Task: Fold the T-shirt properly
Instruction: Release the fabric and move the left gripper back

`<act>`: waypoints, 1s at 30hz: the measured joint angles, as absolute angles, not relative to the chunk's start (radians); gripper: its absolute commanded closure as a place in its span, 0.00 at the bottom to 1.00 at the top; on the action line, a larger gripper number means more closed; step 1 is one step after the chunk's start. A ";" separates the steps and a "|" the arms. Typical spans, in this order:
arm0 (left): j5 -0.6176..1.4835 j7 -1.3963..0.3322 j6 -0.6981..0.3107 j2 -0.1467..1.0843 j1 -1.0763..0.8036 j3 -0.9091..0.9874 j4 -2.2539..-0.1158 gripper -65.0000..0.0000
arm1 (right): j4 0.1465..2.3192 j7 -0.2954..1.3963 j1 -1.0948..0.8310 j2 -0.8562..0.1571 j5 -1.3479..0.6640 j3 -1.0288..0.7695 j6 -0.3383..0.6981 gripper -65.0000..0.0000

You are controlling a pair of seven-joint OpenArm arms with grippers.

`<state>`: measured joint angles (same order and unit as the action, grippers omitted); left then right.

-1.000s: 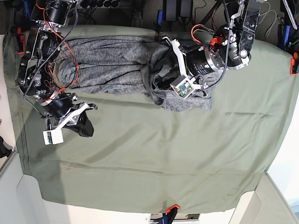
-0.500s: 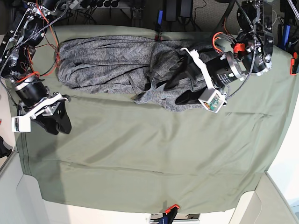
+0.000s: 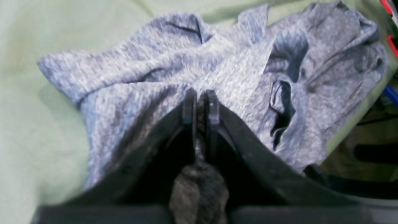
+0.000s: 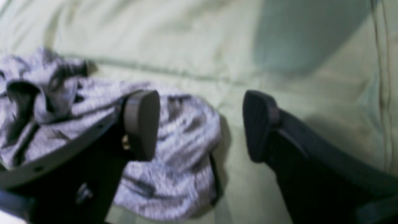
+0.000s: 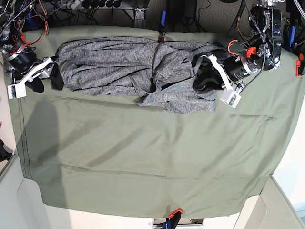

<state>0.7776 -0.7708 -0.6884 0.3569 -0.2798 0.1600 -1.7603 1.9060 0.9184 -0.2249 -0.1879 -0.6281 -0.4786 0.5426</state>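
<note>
Lengthwise, the T-shirt (image 5: 138,76) lies bunched along the far edge of the worktop (image 5: 152,162), its long axis running from one arm to the other across the olive-green cloth (image 5: 143,157), so each arm works one end of it. At the end on the base view's right, the left gripper (image 3: 200,99) has its fingers (image 3: 189,104) clenched on a pinch of grey knit; a wad of fabric shows between them in the wrist view, and the shirt fans away from them toward the heaped middle. At the opposite end, the right gripper (image 4: 200,124) stands released, holding nothing, one finger over the shirt's rumpled end and the other over bare cloth, so the hem edge lies between them, just below. The coming move probably turns on that: the right fingers (image 4: 141,123) need only drop and close on the edge before both ends can be drawn out flat. Cable bundles (image 5: 28,24) and a red clamp (image 5: 299,64) sit at the borders, well clear of the shirt.
</note>
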 measured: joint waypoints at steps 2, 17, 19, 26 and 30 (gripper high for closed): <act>0.828 -0.790 -0.688 0.357 -0.279 0.160 -1.761 0.93 | 1.901 0.914 -0.246 -0.188 -0.625 -0.478 0.543 0.36; 1.015 -0.934 -0.689 0.357 -0.297 0.160 -1.786 0.93 | 1.682 0.792 -0.254 -0.191 -0.586 -0.306 0.547 0.36; 1.015 -0.935 -0.689 0.357 -0.296 0.160 -1.814 0.93 | 1.682 0.770 -0.255 -0.191 -0.587 -0.272 0.547 0.36; 1.020 -0.935 -0.689 0.357 -0.296 0.235 -1.938 0.93 | 1.682 0.770 -0.244 -0.191 -0.587 -0.244 0.546 0.38; 1.022 -0.936 -0.689 0.357 -0.296 0.272 -1.955 0.93 | 1.681 0.774 -0.230 -0.191 -0.579 -0.241 0.543 0.78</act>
<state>1.0218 -0.9356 -0.6891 0.3573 -0.2958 0.2722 -1.9549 1.6810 0.7742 -0.2298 -0.1909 -0.5793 -0.2413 0.5426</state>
